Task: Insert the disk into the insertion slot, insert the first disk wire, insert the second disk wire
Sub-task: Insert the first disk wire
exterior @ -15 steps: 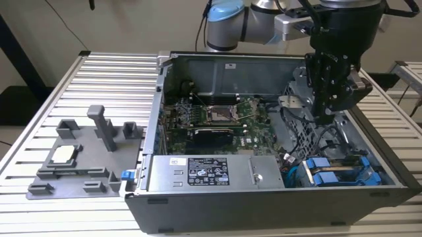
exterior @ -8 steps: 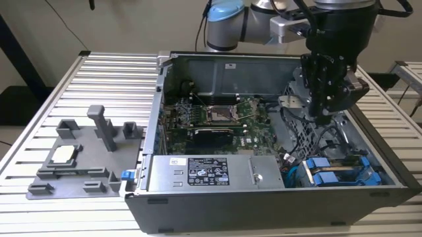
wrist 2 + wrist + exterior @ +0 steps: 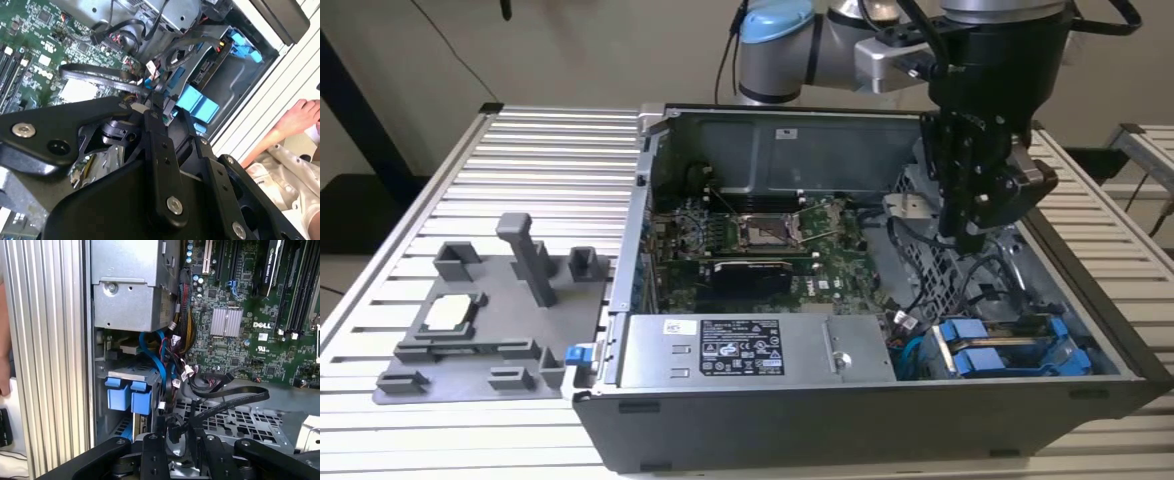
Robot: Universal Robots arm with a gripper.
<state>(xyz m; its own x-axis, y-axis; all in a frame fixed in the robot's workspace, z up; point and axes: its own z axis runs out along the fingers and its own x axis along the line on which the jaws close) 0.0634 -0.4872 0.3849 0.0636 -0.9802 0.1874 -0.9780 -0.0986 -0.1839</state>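
The gripper [image 3: 970, 238] hangs pointing down inside the open computer case [image 3: 854, 425], over the case's side on the exterior view's right, with the arm rising above it. It is partly open. In the first wrist view a black wire plug [image 3: 172, 432] lies right at the gripper [image 3: 177, 439], and black flat cables [image 3: 235, 399] loop away from there over a perforated grey metal plate [image 3: 240, 422].

Nearer than the gripper, in the case's near corner on the exterior view's right, the disk [image 3: 983, 362] in its blue carrier frame sits in the insertion slot [image 3: 927, 350] of the grey drive cage. Its blue front tabs [image 3: 140, 401] face out, with blue and black wires bunched just beside them.

To the exterior view's left of the cage lies the silver labelled power-supply box [image 3: 747, 350]. Beyond it is the green motherboard [image 3: 761, 235].

The case rests on a slatted aluminium table [image 3: 520, 150]. A grey fixture plate [image 3: 480, 320] with upright blocks lies well apart, on the exterior view's left. In the second wrist view a person's hand [image 3: 300, 117] shows beyond the table edge.
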